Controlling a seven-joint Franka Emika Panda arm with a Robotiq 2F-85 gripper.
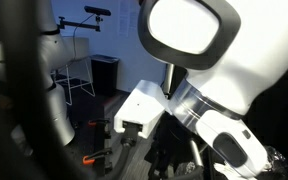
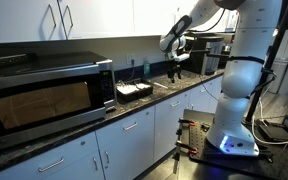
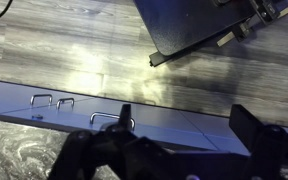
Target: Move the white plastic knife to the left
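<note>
A: Where do we find the gripper?

B: In an exterior view we see it hanging over the far end of the countertop, past the microwave and a black tray. The white arm stands on a dark table beside the cabinets.

A: And the fingers?

B: In the wrist view we see them as dark shapes along the bottom edge, spread well apart with nothing between them. Beyond them we look down on cabinet fronts with metal handles and a wood floor. A strip of speckled counter shows at the lower left.

A: Can we place the white plastic knife?

B: Yes. At this size a thin white shape on the countertop, just right of the black tray, reads to us as a knife. In an exterior view the arm's white shell fills most of the picture, with a stool and a dark bin behind it.
</note>
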